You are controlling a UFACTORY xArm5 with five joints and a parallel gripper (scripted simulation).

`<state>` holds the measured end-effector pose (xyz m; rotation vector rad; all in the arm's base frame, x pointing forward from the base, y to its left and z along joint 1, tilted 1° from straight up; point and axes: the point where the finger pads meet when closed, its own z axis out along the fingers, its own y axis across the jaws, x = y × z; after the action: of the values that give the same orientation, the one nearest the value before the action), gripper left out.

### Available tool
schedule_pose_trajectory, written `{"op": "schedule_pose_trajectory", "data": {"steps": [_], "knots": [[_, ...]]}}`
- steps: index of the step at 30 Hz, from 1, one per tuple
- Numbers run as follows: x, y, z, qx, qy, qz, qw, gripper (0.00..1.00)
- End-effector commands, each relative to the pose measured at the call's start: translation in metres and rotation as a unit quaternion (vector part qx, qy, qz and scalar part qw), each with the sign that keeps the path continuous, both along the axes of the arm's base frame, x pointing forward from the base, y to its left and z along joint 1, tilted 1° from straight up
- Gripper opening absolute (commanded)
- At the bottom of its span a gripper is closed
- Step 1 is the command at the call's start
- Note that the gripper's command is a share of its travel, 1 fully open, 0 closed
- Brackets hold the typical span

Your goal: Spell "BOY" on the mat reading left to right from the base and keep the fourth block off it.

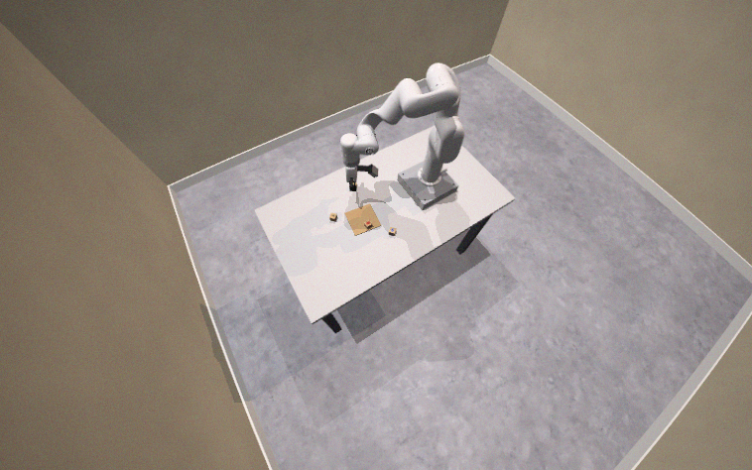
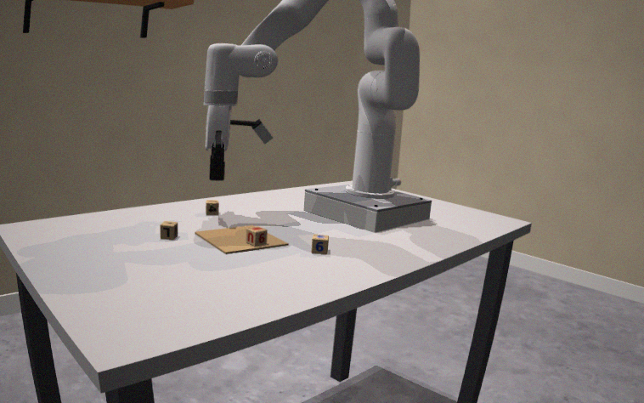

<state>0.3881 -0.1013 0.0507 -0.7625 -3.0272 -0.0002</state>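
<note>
White worktop (image 2: pixel 266 303) is carrying everything: nearest, right of the gripper, a blue-marked block (image 2: pixel 319 244) is sitting beside the tan mat (image 2: pixel 223 235), which is bearing a red-marked block (image 2: pixel 256 235). Two dark-marked blocks (image 2: pixel 168 229) (image 2: pixel 211 207) are lying off-mat. The gripper (image 2: pixel 217 168) is hanging spread and empty above the farthest.

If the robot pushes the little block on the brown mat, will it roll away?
Probably not. The block is a cube resting flat on the mat, so it would likely slide, not roll. It looks wooden and stiff, so squeezing shouldn't bend it. The thin mat might shift with it.
</note>
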Motion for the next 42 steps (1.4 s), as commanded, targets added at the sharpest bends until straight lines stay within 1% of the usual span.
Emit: {"op": "schedule_pose_trajectory", "data": {"steps": [1,4,7,14,15,42], "knots": [[-0.004,-0.017,0.001,0.001,-0.003,0.047,0.999,1.0],[-0.012,-0.034,0.0,0.002,-0.003,0.093,0.996,1.0],[-0.017,-0.045,-0.001,0.002,-0.003,0.121,0.993,1.0],[-0.02,-0.052,-0.001,0.003,-0.003,0.139,0.99,1.0],[-0.02,-0.052,-0.001,0.003,-0.003,0.139,0.99,0.69],[-0.02,-0.052,-0.001,0.003,-0.003,0.139,0.99,0.69]]}}
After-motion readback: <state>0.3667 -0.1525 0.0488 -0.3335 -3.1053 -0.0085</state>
